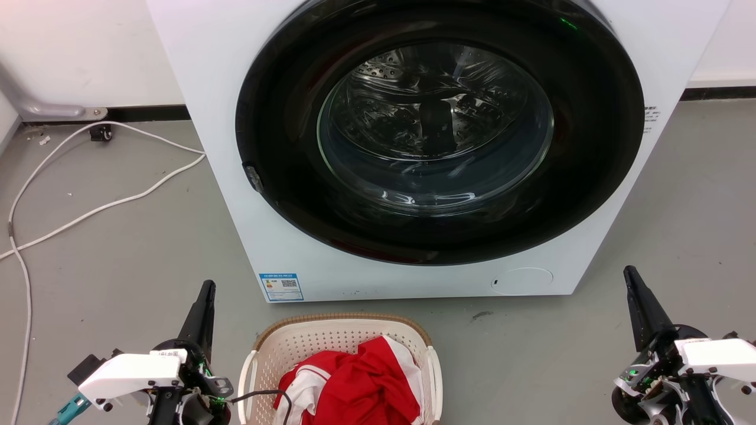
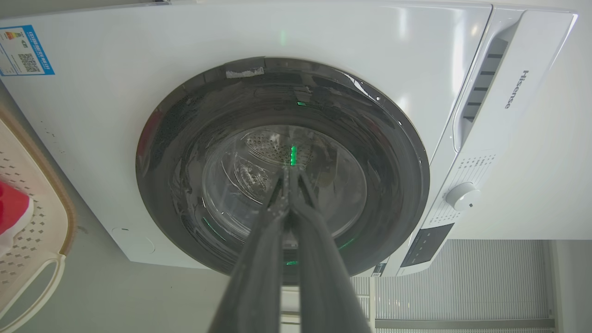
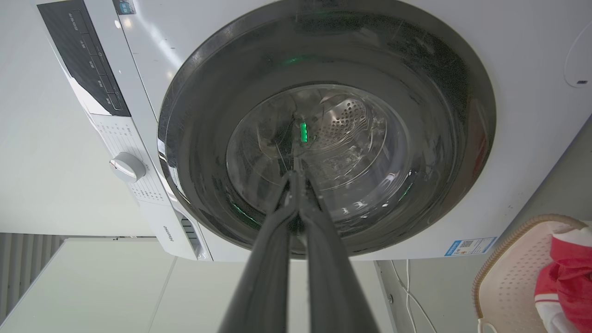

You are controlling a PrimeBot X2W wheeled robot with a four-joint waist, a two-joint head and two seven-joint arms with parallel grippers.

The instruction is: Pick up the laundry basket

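Laundry basket (image 1: 319, 345) stands on the grey floor (image 1: 118, 283) just in front of the washer (image 1: 224, 177), low in the middle of the head view, with its brown rim toward the machine. This looks like a place for loading and unloading through the round door (image 1: 437, 136), which is closed now. A red and white cloth (image 1: 360, 383) lies crumpled inside the laundry basket and fills the near part, so I judge the load is light and soft, but it could slide if the lift is not level. The white side handles, the left handle (image 1: 243, 383) and the right handle (image 1: 438, 378), stick out at the two short sides, and they are probably the best places to take it. The left gripper (image 1: 207, 289) is just beside the left handle, and the right gripper (image 1: 631, 277) is well apart on the other side. Both point forward at the washer, not down at the basket. On each gripper the two dark fingers are pressed together along their length and have hold of nothing, as both wrist views confirm. I take this as a waiting pose, one arm on each side, with the grasp not yet begun. A white cable (image 1: 88, 206) runs loose over the floor at the left, well away from the basket.
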